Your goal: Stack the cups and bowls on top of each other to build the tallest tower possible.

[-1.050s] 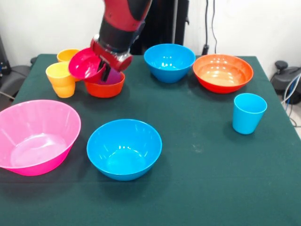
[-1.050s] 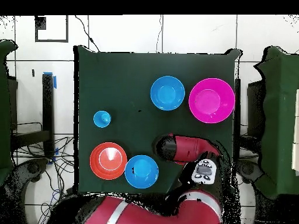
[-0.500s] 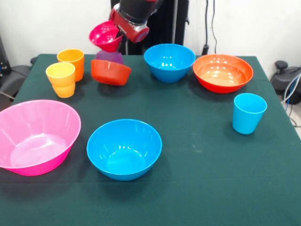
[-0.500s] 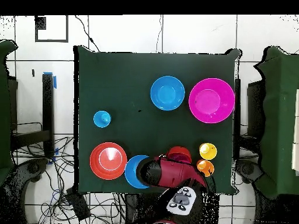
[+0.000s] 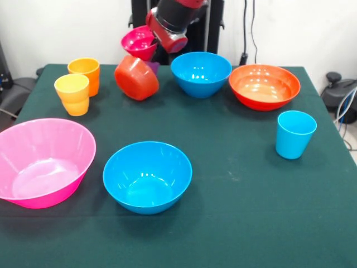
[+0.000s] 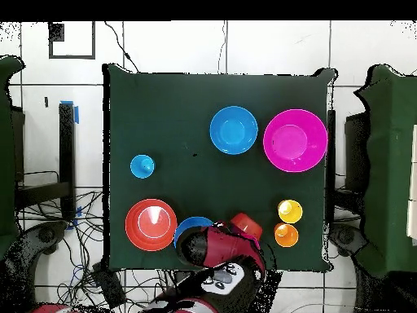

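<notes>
— What takes up the most room on the green table (image 5: 234,212)?

— The big pink bowl (image 5: 42,161), at the front-left corner in the front view. Next comes the wide orange bowl (image 5: 264,85) toward the back right, then two blue bowls: one near the front middle (image 5: 147,175), just right of the pink one, and one at the back (image 5: 201,73), beside the orange bowl.

— And the tower?

— It is tipped over. The small orange-red bowl (image 5: 136,77) lies tilted on its side at the back of the table, its underside facing the camera, left of the rear blue bowl. A bit of the purple cup (image 5: 153,66) shows behind its upper right edge. The small magenta bowl (image 5: 139,42) is up in the air above them, slightly tilted.

— What holds it there?

— The gripper (image 5: 158,34) at the end of the red and black arm (image 5: 174,15) has closed on the magenta bowl's rim, at the bowl's right side.

— The cups?

— The light blue cup (image 5: 294,134) stands upright alone on the right, in front of the orange bowl. The yellow cup (image 5: 72,94) and the orange cup (image 5: 84,72) stand just beside each other at the back left, the yellow one nearer the front. Overhead, the arm covers much of the rear blue bowl.
</notes>
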`<state>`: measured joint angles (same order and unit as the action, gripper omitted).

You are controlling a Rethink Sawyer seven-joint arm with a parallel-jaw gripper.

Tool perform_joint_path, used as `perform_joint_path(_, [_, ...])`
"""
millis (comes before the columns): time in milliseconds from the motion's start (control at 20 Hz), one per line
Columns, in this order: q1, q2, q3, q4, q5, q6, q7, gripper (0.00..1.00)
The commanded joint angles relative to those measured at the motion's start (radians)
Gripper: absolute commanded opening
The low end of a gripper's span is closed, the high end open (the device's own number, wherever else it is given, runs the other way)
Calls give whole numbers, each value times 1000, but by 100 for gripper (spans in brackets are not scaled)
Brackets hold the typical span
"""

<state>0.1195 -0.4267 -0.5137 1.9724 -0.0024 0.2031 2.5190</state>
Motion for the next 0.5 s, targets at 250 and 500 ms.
perform_joint_path(250, [120, 241, -50, -176, 216, -99, 272, 0])
perform_joint_path(500, [162, 272, -100, -233, 261, -31, 256, 0])
